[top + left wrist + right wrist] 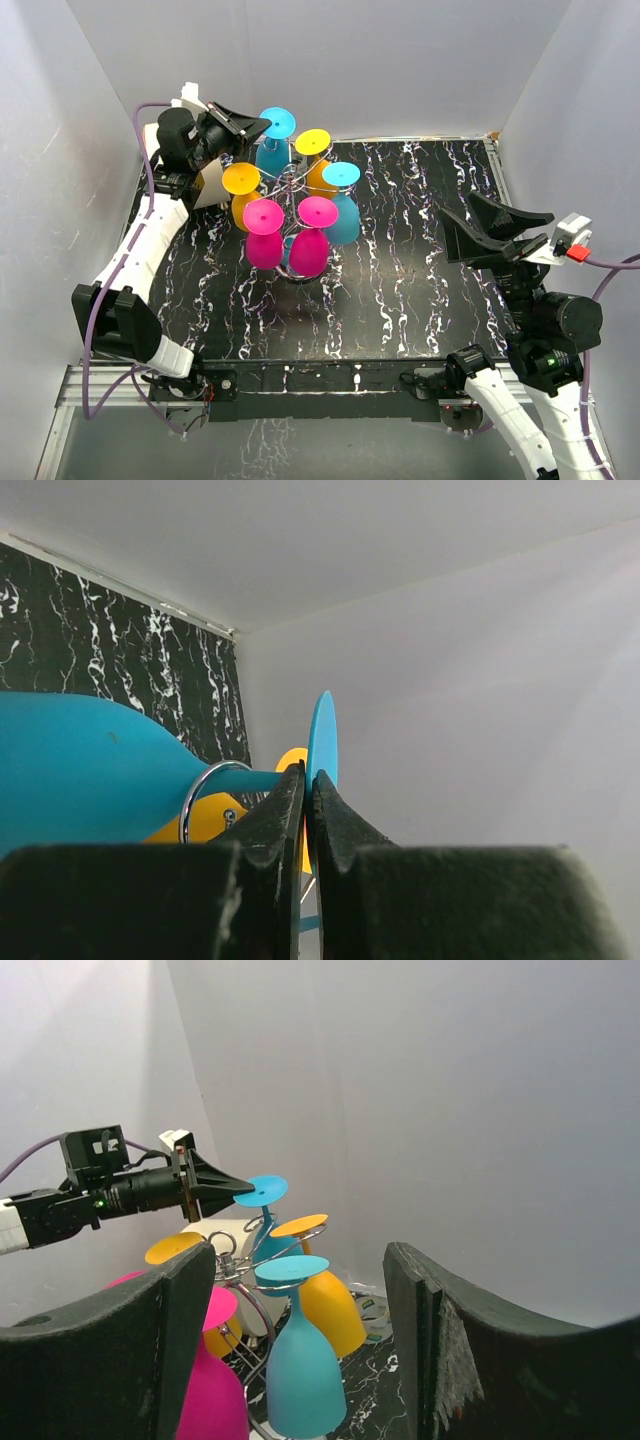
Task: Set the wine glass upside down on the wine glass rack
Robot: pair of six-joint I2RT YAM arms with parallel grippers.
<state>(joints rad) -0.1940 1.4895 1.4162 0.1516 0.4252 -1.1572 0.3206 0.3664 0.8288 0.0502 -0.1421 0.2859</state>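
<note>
The wine glass (277, 124) is blue and hangs upside down at the back of the wine glass rack (290, 186), its foot uppermost. My left gripper (258, 127) is shut on the rim of that foot. In the left wrist view the fingertips (297, 785) pinch the thin blue foot (323, 730), and the stem passes through a chrome wire ring (196, 792) of the rack. The right wrist view shows the same glass (262, 1191) and the rack's wires (235, 1265). My right gripper (492, 228) is open and empty at the right, well away from the rack.
Several other glasses hang upside down on the rack: yellow (312, 142), teal (341, 175), yellow (241, 180), pink (263, 217), pink (318, 211). A white object (211, 186) stands behind the rack on the left. A tape roll (371, 1310) lies near the back wall.
</note>
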